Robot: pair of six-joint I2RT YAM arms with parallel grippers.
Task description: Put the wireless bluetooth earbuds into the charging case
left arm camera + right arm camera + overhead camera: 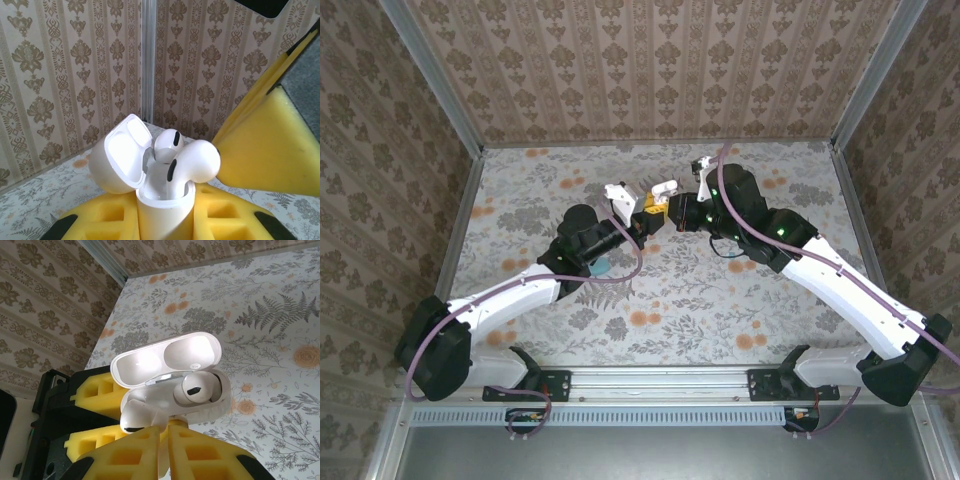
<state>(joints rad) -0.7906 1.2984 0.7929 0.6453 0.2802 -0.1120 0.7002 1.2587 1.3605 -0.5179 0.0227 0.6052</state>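
Floral worktop below, both pincers meeting above it! Left pincer clenches the open white charging case upright between its fingers, lid tipped back, wells exposed for loading. Right pincer grips the second earbud at its tips, stem entering the case. The first earbud sits seated just beyond.

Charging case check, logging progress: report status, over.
Left jaws shut on charging case. Right jaws shut on second earbud, stem in case, head above rim. First earbud seated. Lid open, not blocking.
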